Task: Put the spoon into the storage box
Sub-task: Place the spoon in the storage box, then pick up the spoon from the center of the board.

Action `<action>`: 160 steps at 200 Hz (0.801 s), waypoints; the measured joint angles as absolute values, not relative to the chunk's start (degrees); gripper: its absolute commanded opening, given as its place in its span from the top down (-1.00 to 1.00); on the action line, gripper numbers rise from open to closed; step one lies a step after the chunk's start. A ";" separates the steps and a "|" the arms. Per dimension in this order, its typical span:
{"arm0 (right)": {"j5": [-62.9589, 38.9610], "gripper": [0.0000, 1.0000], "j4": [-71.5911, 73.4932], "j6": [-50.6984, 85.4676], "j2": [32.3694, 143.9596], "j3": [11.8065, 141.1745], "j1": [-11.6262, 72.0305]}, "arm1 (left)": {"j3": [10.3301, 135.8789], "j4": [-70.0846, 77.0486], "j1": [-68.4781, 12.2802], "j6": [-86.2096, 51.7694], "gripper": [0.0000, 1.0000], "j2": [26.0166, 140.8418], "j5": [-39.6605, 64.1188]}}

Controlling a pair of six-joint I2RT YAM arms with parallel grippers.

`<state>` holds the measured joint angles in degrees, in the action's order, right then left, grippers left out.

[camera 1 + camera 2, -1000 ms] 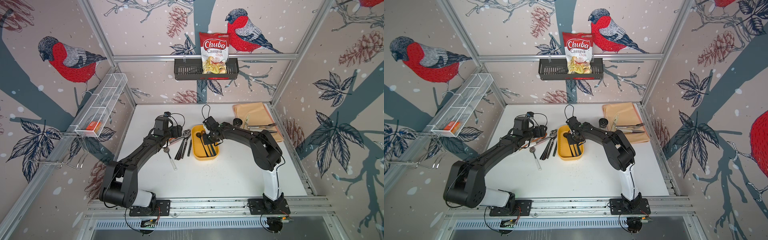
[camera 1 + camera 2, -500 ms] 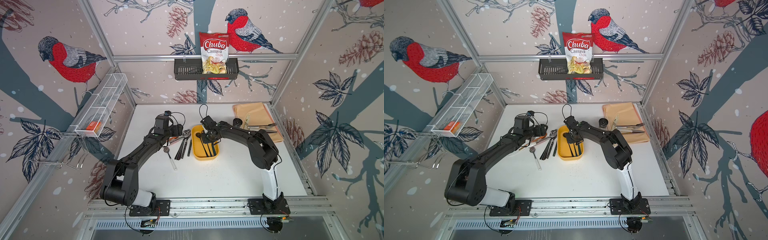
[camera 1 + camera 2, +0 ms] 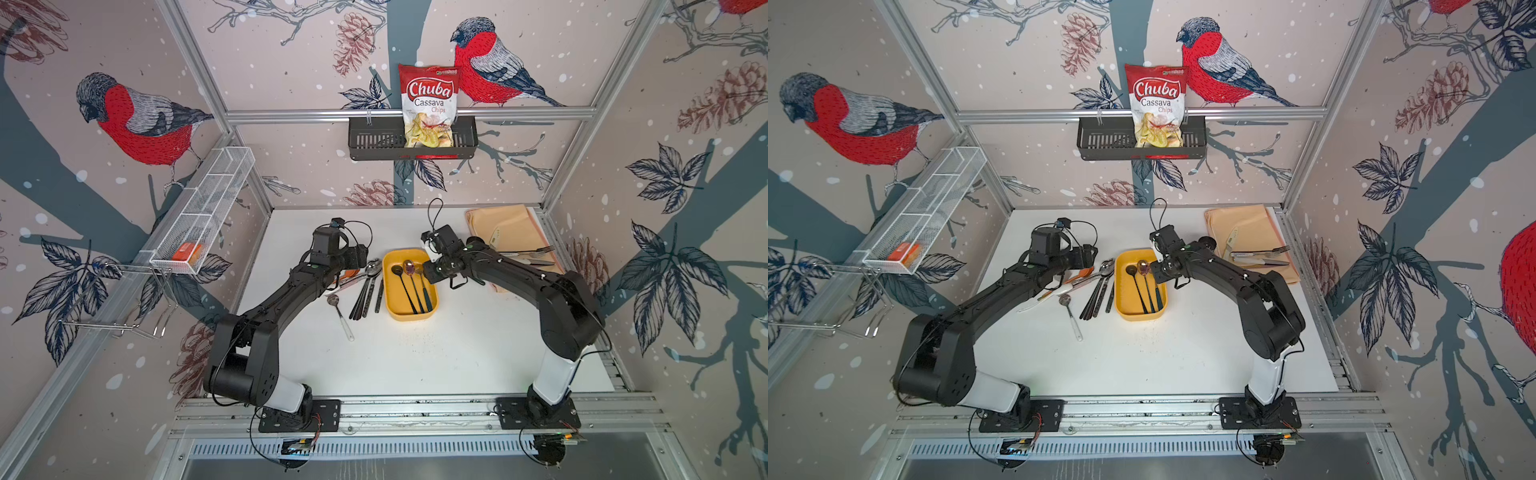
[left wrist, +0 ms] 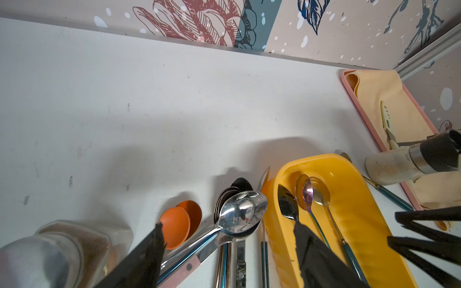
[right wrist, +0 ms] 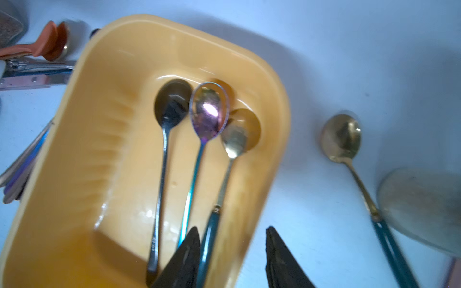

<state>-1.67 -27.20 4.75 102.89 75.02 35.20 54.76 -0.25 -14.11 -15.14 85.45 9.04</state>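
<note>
Since the right gripper [image 5: 233, 259] shows its two dark fingers [image 5: 184, 259] parted with nothing between them, the gold spoon with the teal handle [image 5: 235, 139] looks released: it lies in the storage box [image 5: 99, 139] beside a purple-bowled spoon [image 5: 209, 109] and a dark spoon [image 5: 172, 99], all three with their bowls at the same end. One finger stands over the teal handle, the other over the table just outside the box's rim. A good finish would be to lift straight up before swinging away, so that neither finger catches the handle or nudges the box.

Outside the box, another gold spoon [image 5: 341, 136] lies on the white table [image 5: 374, 62], near the box. The left gripper [image 4: 227, 251] hangs wide open and empty over a big steel spoon [image 4: 243, 212] in the pile of cutlery [image 3: 368, 291] beside the box; it should wait until the right arm clears.
</note>
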 measured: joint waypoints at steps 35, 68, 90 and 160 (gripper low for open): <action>-3.27 -0.06 -25.52 0.30 99.72 68.86 30.72 | 55.77 -0.23 -14.87 -15.16 -0.67 86.70 9.15; -3.07 -0.14 -23.51 -2.33 99.39 64.73 27.33 | 56.38 -0.21 -15.62 -15.20 -0.67 87.57 9.15; -2.52 -0.21 -21.50 -3.25 99.22 62.74 25.30 | 56.40 -0.21 -15.90 -15.25 -0.67 87.96 9.08; -0.38 -0.25 -17.21 -6.31 100.88 60.60 21.54 | 58.76 -0.23 -16.58 -15.27 -0.66 88.64 8.93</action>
